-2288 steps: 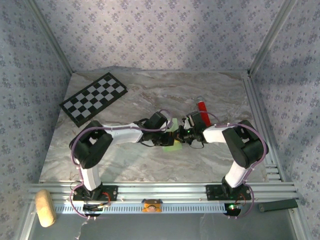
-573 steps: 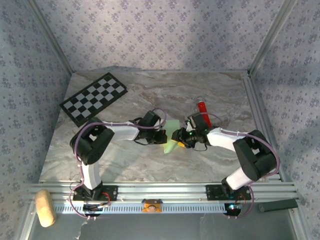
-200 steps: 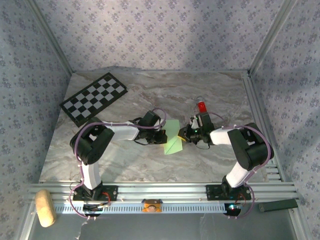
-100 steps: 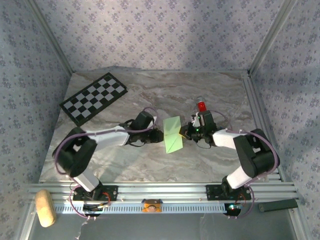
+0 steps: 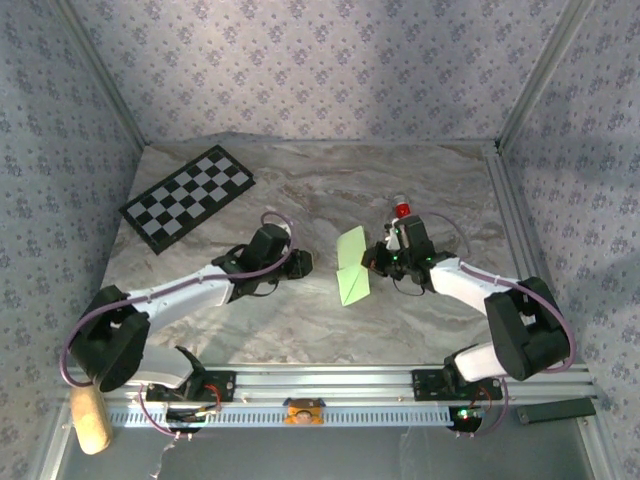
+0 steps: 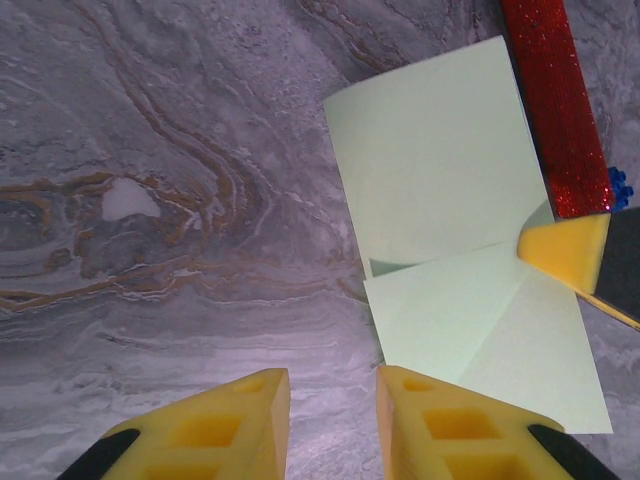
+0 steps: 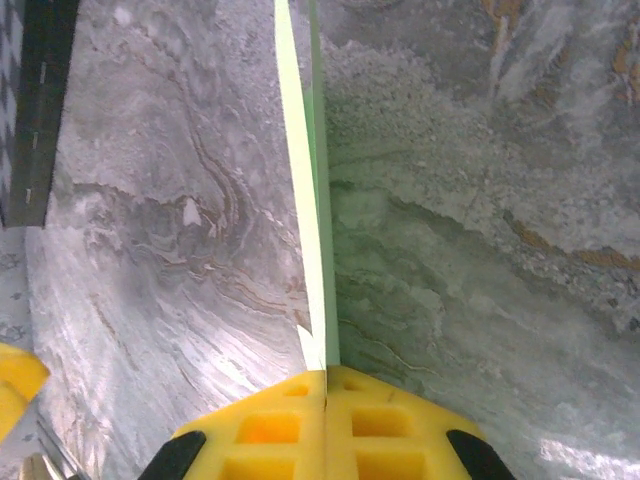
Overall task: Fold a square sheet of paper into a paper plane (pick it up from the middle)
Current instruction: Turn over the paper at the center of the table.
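While R pincer pinches folded paper | long axis far-near | L pincer parted, empty

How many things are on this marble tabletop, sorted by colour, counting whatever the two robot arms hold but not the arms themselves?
Light green: 1, the sheet of paper, partly folded and pinched in the right gripper
Red: 1, the tube
Black and white: 1, the checkerboard
Total: 3
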### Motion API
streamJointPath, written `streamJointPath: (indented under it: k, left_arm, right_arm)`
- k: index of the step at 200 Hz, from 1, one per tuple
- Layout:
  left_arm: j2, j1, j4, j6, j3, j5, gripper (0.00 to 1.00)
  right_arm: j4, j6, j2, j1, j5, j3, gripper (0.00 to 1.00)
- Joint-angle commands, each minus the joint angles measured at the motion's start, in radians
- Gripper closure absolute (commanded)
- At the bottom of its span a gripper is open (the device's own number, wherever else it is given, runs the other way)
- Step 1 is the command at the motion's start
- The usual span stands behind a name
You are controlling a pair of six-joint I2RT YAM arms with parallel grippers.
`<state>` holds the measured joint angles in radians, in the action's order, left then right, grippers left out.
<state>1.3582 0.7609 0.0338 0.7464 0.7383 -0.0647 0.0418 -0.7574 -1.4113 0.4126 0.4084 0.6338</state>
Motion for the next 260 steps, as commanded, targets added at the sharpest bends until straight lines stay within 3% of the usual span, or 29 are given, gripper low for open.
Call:
streamJointPath:
  k: [1,34,74,109,203,260]
  left_arm:
    - [-0.036,-0.002,0.014,0.007,-0.018,0.038,0.72]
    - [-0.08,-0.003,-0.01,0.034,-0.055,0.026,0.72]
    - [-0.158,-0.008,0.079,0.041,-0.076,0.033,0.7]
    - [-0.205,-0.025,0.124,0.048,-0.095,0.036,0.69]
    - [-0.24,-0.044,0.159,0.039,-0.076,0.049,0.67]
    - [-0.29,-0.078,0.17,0.03,-0.111,0.09,0.66]
  right_arm:
    - [-0.085,0.013,0.026,0.009,-0.061,0.046,0.97]
    - [-0.193,-0.088,0.074,0.02,-0.167,0.085,0.97]
    - [-0.318,-0.169,0.171,0.055,-0.286,0.101,0.97]
    - [-0.321,-0.232,0.224,0.061,-0.296,0.073,0.97]
    - [-0.354,-0.185,0.213,0.072,-0.295,0.121,0.97]
    - [-0.466,0.0,0.198,0.106,-0.37,0.235,0.97]
